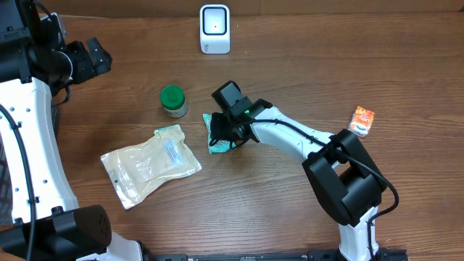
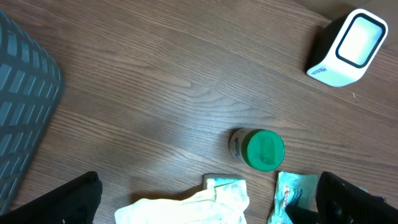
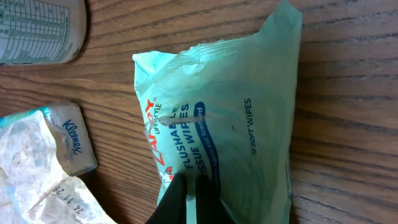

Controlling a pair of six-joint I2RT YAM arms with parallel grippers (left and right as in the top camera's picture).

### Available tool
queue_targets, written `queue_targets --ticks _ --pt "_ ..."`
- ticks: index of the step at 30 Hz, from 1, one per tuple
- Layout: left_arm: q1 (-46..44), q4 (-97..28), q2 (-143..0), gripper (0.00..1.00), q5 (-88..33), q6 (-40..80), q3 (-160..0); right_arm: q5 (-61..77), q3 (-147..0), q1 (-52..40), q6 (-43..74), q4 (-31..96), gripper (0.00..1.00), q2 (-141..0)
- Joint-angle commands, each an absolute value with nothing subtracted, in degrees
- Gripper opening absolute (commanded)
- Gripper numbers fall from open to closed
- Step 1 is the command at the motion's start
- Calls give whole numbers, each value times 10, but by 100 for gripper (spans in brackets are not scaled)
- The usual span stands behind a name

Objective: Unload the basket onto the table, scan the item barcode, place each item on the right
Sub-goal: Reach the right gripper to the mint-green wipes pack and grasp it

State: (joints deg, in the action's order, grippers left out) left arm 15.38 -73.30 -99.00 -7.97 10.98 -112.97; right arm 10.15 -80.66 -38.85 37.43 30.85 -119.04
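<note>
Currently, right end effector [image 3: 191, 186]: clenched on pale green plastic wipes pack [image 3: 249, 124], on wooden counter [image 3: 354, 74]. Left end effector [image 2: 208, 180]: released.

My white-shelled left arm [image 1: 29, 138] rises along the far left side. Its black two-finger left end effector [image 1: 98, 58] is raised, jaws spread wide. My white right arm [image 1: 297, 138] stretches out toward the middle, wrist pitched down. Its black right end effector [image 3: 191, 186] is pinched fully together.

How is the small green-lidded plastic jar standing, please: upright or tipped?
Upright: the small green-lidded plastic jar shows its round lid facing the overhead camera, with only a sliver of its side visible.
</note>
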Motion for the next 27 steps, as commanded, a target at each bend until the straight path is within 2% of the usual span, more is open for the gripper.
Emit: queue_targets --ticks 1,3,8,15,19,27 --pt "152 -733 -990 100 -84 118 -1134 121 -801 -389 382 331 4 -1241" --pt "152 -733 -990 100 -84 118 -1134 120 -801 -389 380 347 4 -1243" --pt "152 -733 -990 99 -84 118 -1134 121 -808 -377 342 385 14 -1243" --pt "152 -733 -990 100 -84 118 -1134 121 -843 -338 244 496 19 -1242" --pt "152 -733 -990 100 -84 118 -1134 120 -884 -316 193 554 24 -1242" --pt "152 -733 -990 100 -84 118 -1134 123 -1019 -281 192 672 30 -1240"
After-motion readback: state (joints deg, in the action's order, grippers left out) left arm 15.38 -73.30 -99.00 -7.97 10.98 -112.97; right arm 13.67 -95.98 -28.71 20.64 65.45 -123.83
